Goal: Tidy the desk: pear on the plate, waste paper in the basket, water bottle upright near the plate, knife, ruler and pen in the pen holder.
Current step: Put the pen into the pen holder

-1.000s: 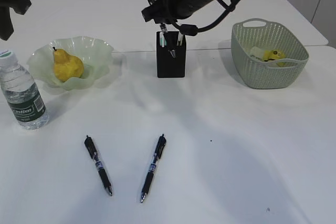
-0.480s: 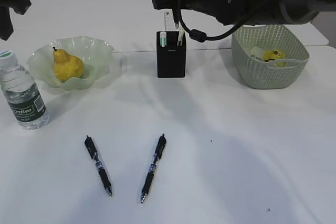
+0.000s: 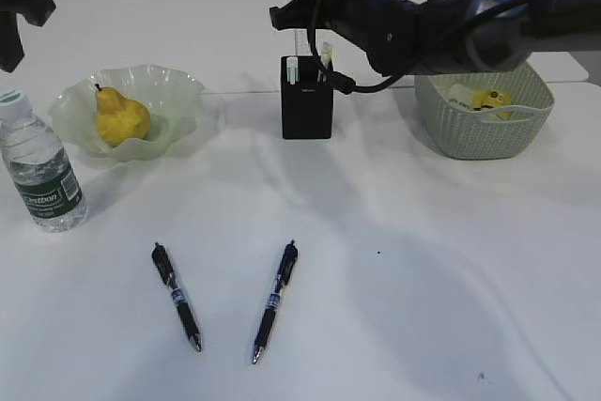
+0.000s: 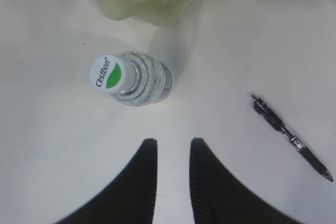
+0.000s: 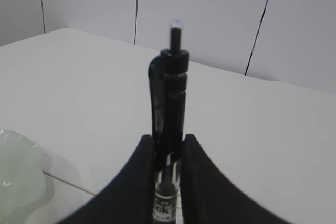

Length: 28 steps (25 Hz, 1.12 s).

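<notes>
We saw the right end effector [image 5: 168, 153] clamped on a black pen [image 5: 169, 124], its 2 fingers pressed against the barrel with the clicker end pointing up; in the exterior view that arm reached across from the right and hung above the black pen holder [image 3: 306, 100], which stood at the back middle of the white table [image 3: 394, 260]. We could make out a few pale items poking up from the holder, but we could not tell which was the ruler or the knife. The left end effector [image 4: 170, 148] hovered above the table with its fingers slightly parted and nothing between them, just in front of the water bottle [image 4: 134, 77], which stood upright with its white cap on. In the exterior view the bottle [image 3: 39, 164] stood near the pale green plate [image 3: 178, 91], just in front of and to the left of it, and the yellow pear [image 3: 120, 117] rested on the plate. The sage-green basket [image 3: 474, 133] sat at the right rear, and we saw yellow and white crumpled paper [image 3: 479, 98] inside it. 2 more black pens [image 3: 177, 296] [image 3: 274, 300] lay flat on the near part of the table, apart from each other and angled so that their lower tips leaned toward one another.
</notes>
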Each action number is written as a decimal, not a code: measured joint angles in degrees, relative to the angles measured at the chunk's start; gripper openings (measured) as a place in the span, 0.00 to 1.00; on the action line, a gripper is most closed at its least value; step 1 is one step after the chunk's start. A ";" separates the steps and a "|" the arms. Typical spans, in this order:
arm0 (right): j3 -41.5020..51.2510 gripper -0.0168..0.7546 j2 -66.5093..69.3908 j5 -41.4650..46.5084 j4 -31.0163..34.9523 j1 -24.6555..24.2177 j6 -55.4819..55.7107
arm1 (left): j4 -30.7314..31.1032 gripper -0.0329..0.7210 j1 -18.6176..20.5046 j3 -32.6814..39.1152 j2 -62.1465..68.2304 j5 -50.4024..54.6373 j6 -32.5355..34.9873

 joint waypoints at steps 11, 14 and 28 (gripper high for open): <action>-5.63 0.17 3.96 2.08 -0.46 -1.94 1.17 | 0.00 0.23 0.00 0.00 0.00 0.00 0.00; -5.63 0.17 5.29 2.88 -0.83 -2.28 1.44 | 0.00 0.23 0.00 0.00 0.00 0.00 0.00; -6.03 0.17 10.47 3.35 -1.84 -2.28 1.95 | 0.00 0.23 0.00 0.00 0.00 0.00 0.00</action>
